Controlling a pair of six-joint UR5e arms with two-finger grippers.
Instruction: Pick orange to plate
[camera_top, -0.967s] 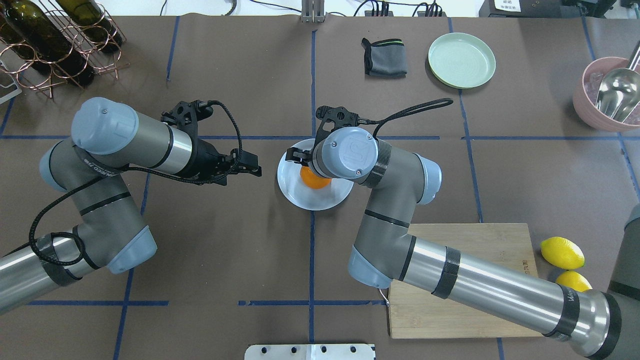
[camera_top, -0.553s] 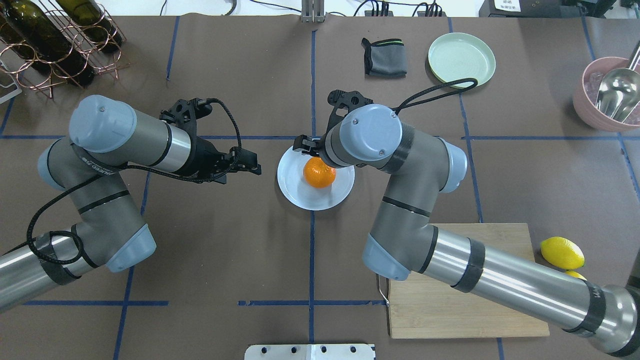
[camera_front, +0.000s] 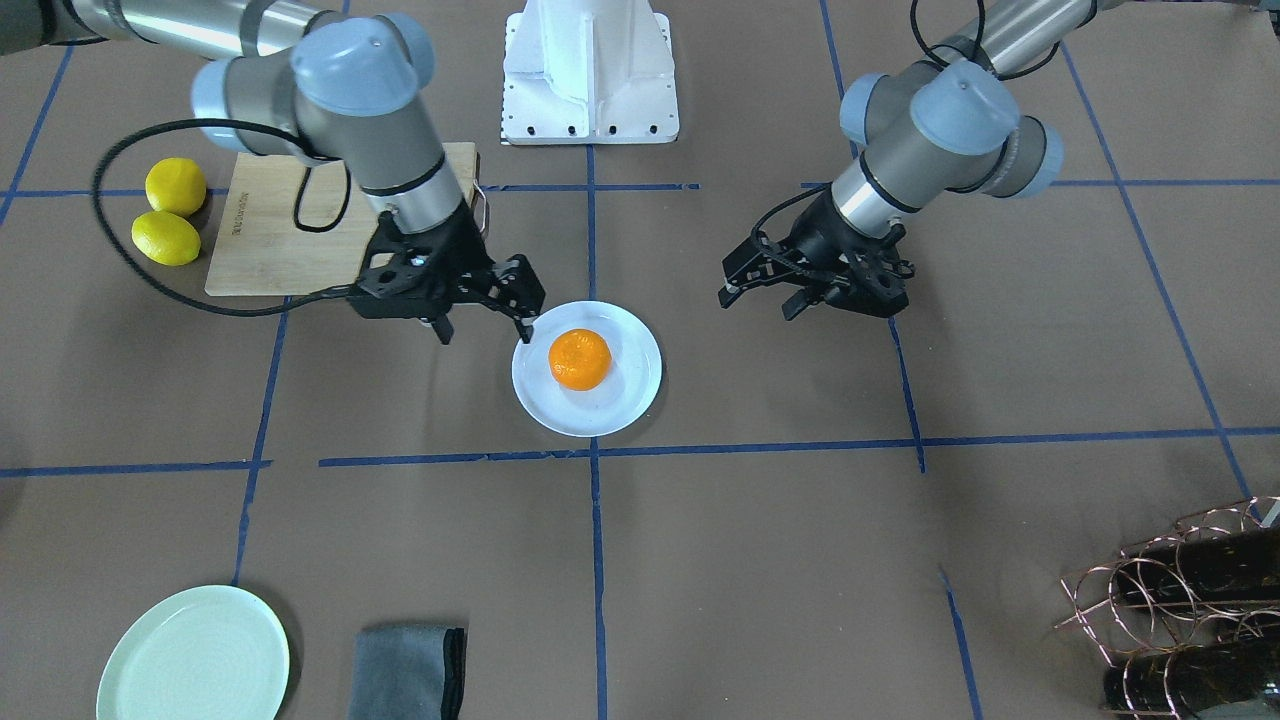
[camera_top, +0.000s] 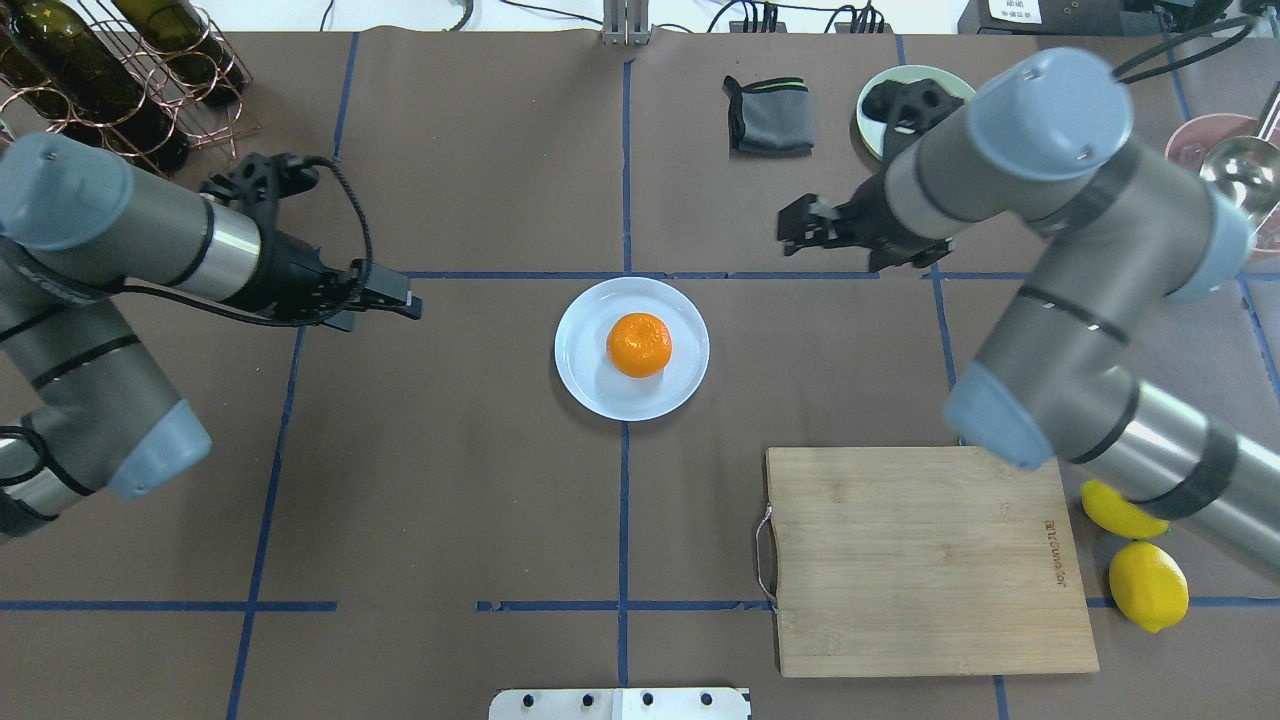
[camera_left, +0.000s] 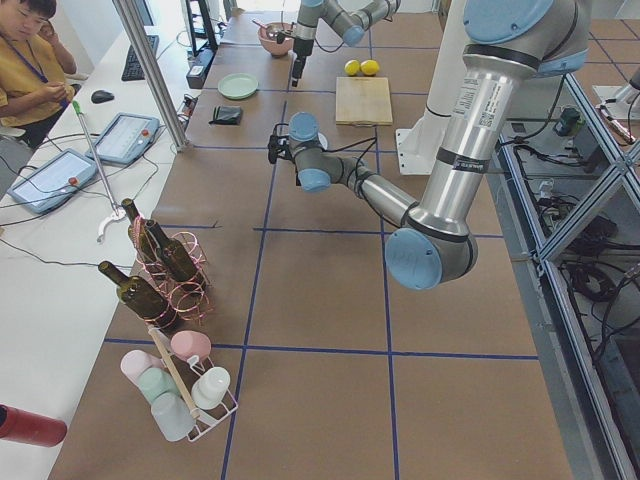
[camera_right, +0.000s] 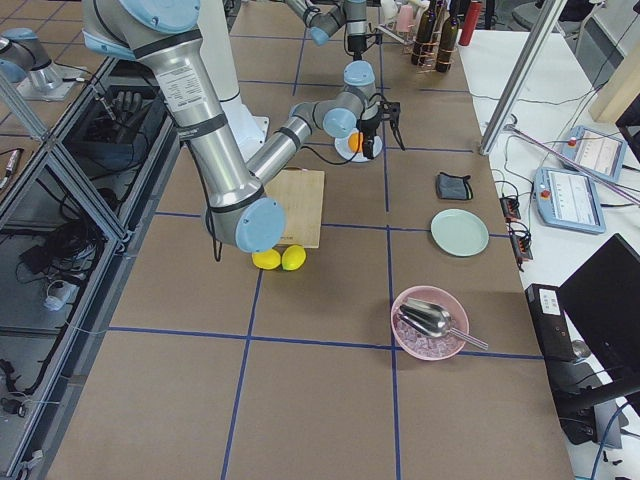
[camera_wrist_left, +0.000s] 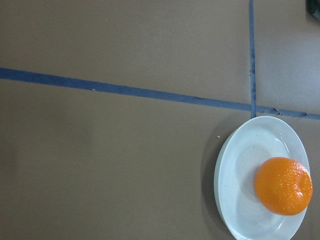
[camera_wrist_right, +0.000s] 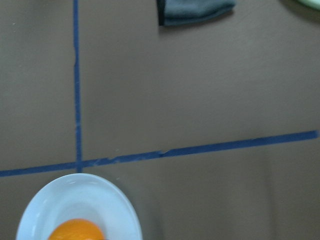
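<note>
The orange (camera_top: 639, 345) sits in the middle of the white plate (camera_top: 583, 372), with nothing touching it. In the overhead view my right gripper (camera_top: 797, 229) hangs open up and to the right of the plate, well apart from it. The front-facing view shows that right gripper (camera_front: 488, 312) open, with one fingertip (camera_front: 526, 322) close to the plate's (camera_front: 620, 405) rim. My left gripper (camera_top: 408, 301) is open and empty, off to the plate's left. Both wrist views catch the orange (camera_wrist_left: 283, 186) (camera_wrist_right: 76, 231) on the plate, and neither shows any fingers.
A wooden cutting board (camera_top: 925, 560) lies at the near right, with two lemons (camera_top: 1148, 585) beside it. A grey cloth (camera_top: 770, 115) and a mint-green plate (camera_top: 958, 128) lie at the back, and a pink bowl with a scoop (camera_top: 1235, 175) sits far right. A bottle rack (camera_top: 110, 80) stands back left.
My right gripper has pulled away to the back right. The left arm has drawn back to the left.
</note>
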